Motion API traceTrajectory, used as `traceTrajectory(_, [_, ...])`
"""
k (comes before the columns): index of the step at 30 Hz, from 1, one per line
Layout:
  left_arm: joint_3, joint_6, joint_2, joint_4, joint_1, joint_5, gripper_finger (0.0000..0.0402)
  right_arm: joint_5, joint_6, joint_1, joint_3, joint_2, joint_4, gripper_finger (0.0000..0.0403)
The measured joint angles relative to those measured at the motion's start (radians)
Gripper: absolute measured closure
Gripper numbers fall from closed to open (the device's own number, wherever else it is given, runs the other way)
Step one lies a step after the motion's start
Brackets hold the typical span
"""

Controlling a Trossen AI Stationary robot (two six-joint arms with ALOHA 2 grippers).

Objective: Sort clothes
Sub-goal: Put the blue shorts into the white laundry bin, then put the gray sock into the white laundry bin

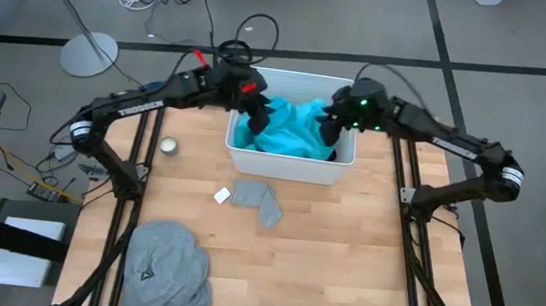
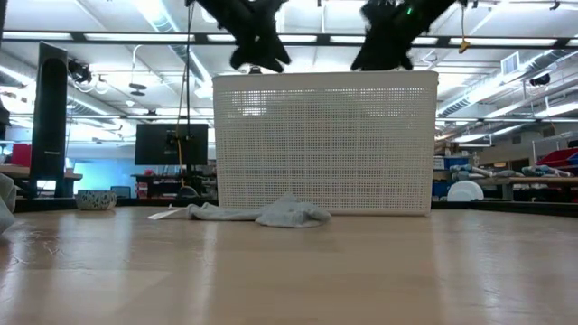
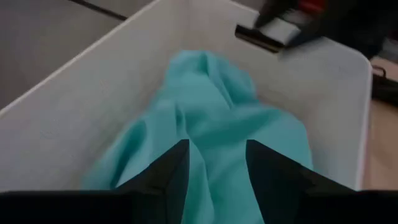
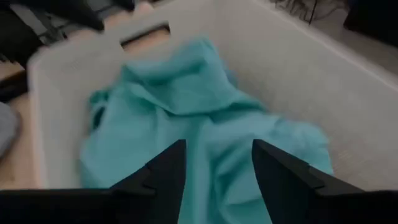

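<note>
A large turquoise garment [image 1: 290,133] lies crumpled inside the white bin [image 1: 287,164] at the table's far middle. It also shows in the left wrist view [image 3: 217,118] and the right wrist view [image 4: 186,118]. My left gripper [image 1: 256,119] is open above the bin's left part, over the garment [image 3: 216,186]. My right gripper [image 1: 329,130] is open above the bin's right part, also over the garment [image 4: 217,186]. In the low view both grippers [image 2: 257,56] [image 2: 384,54] stand above the bin's rim. A grey sock [image 1: 258,200] lies flat on the table in front of the bin. A grey shirt [image 1: 166,268] lies at the near left.
A small white tag [image 1: 221,195] lies beside the grey sock. A small round bowl [image 1: 168,146] stands on the table to the left of the bin. The bin's perforated near wall [image 2: 325,144] stands tall behind the sock [image 2: 284,215]. Bare wood lies at the near right.
</note>
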Motion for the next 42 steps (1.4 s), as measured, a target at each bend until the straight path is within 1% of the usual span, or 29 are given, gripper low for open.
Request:
traceTrajectory(3, [0.0, 0.0, -0.057, -0.1, 0.0, 0.01, 0.0236, -0.001, -0.004, 0.008, 0.085, -0.052, -0.147, 0.0213])
traceTrajectory(6, [0.0, 0.001, -0.123, -0.181, -0.025, 0.016, 0.0236, -0.037, 0.019, 0.038, 0.126, -0.122, -0.232, 0.0215])
traceTrajectory(9, [-0.024, 0.005, -0.191, -0.211, -0.098, 0.0, 0.0236, -0.053, 0.038, 0.116, 0.119, -0.21, -0.286, 0.022])
traceTrajectory(11, [-0.076, 0.0, -0.251, -0.202, -0.163, -0.038, 0.0236, -0.006, 0.064, 0.195, 0.09, -0.277, -0.327, 0.0225])
traceTrajectory(14, [-0.208, -0.032, -0.37, -0.101, -0.263, -0.133, 0.0236, 0.121, 0.123, 0.351, 0.005, -0.39, -0.324, 0.0236])
traceTrajectory(16, [-0.331, -0.064, -0.46, -0.003, -0.329, -0.182, 0.0236, 0.205, 0.181, 0.463, -0.075, -0.456, -0.307, 0.0242])
traceTrajectory(18, [-0.462, -0.113, -0.537, 0.09, -0.384, -0.215, 0.0236, 0.264, 0.249, 0.565, -0.17, -0.509, -0.271, 0.0248])
traceTrajectory(20, [-0.594, -0.158, -0.603, 0.178, -0.431, -0.229, 0.0236, 0.304, 0.306, 0.656, -0.277, -0.539, -0.181, 0.0251])
traceTrajectory(23, [-0.767, -0.207, -0.674, 0.33, -0.489, -0.256, 0.0237, 0.361, 0.324, 0.766, -0.453, -0.532, 0.044, 0.0254])
traceTrajectory(27, [-0.943, -0.228, -0.715, 0.502, -0.539, -0.297, 0.0237, 0.412, 0.246, 0.842, -0.665, -0.421, 0.465, 0.0254])
traceTrajectory(29, [-0.997, -0.235, -0.723, 0.562, -0.55, -0.301, 0.0237, 0.413, 0.2, 0.854, -0.742, -0.333, 0.668, 0.0255])
traceTrajectory(31, [-1.036, -0.236, -0.724, 0.603, -0.555, -0.302, 0.0237, 0.414, 0.165, 0.852, -0.797, -0.226, 0.824, 0.0255])
traceTrajectory(34, [-1.07, -0.245, -0.723, 0.625, -0.562, -0.302, 0.0237, 0.416, 0.13, 0.838, -0.831, -0.054, 1.002, 0.0255])
traceTrajectory(38, [-1.081, -0.265, -0.724, 0.626, -0.564, -0.315, 0.0237, 0.415, 0.114, 0.799, -0.83, 0.187, 1.228, 0.0255])
traceTrajectory(42, [-1.081, -0.264, -0.724, 0.636, -0.563, -0.32, 0.0237, 0.412, 0.114, 0.755, -0.774, 0.408, 1.417, 0.0254])
